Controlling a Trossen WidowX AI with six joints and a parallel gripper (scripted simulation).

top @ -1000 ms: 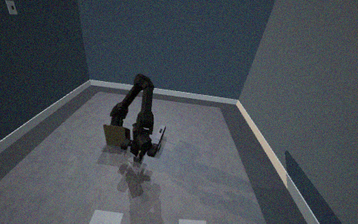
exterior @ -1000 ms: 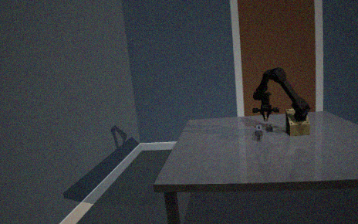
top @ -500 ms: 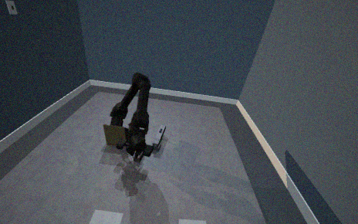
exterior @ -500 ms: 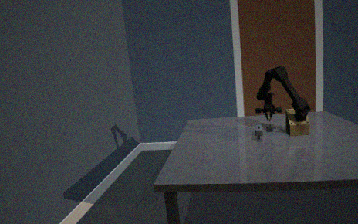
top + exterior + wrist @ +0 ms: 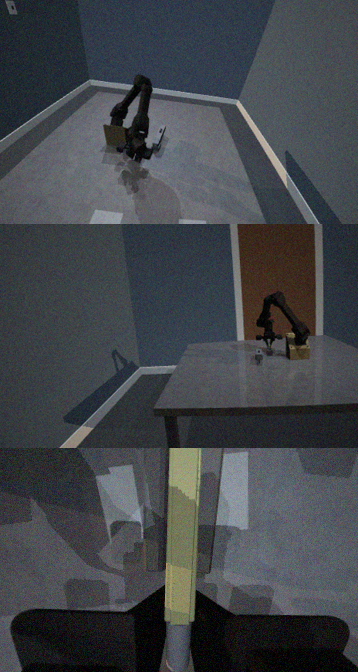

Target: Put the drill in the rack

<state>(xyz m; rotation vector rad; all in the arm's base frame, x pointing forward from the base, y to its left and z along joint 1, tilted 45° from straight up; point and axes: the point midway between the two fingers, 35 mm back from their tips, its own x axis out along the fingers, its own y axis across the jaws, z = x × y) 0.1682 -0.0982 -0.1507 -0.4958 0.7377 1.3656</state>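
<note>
My gripper [image 5: 177, 592] [image 5: 137, 153] [image 5: 268, 347] is shut on the drill [image 5: 182, 538], a long yellow-green bar with a grey round shank between the fingers. In the wrist view the drill runs straight away from the fingers over the table. In the top and exterior views the gripper points down, low over the table, between a tan block [image 5: 114, 135] [image 5: 298, 350] and a small grey rack [image 5: 160, 136] [image 5: 258, 357]. The drill is clear of the tan block. It is too small and dark to make out in the top and exterior views. I cannot make out the key.
The arm's base stands by the tan block at the far part of the table [image 5: 239, 386]. The table's front edge [image 5: 254, 410] is far from the gripper. Light and dark patches lie across the table top in the wrist view.
</note>
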